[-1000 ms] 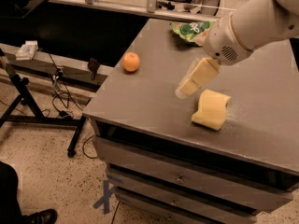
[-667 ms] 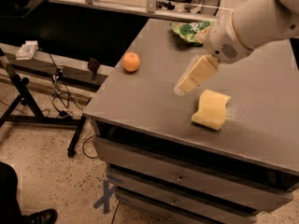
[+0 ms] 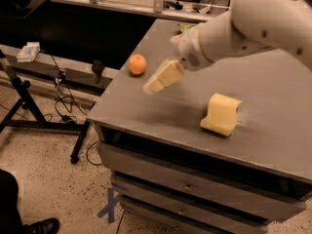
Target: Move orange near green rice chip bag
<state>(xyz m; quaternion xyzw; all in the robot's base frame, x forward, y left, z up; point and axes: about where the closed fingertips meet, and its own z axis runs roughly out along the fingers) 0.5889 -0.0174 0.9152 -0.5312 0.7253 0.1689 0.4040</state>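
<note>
fingers look spread wide, empty, over the bench near the orange; i judge this the approach, so next i descend onto it.

Dim and warm-toned overall, lit from above. Brightest on the white arm, close to washed out at upper right. A small highlight on top of the orange. Broad soft shadow across the table beneath the gripper, hovering just right of the orange and smeared by motion. Thin dark shadow under the front edge of the sponge. Near black beyond the table's far left side; grainy on the speckled floor.
</note>
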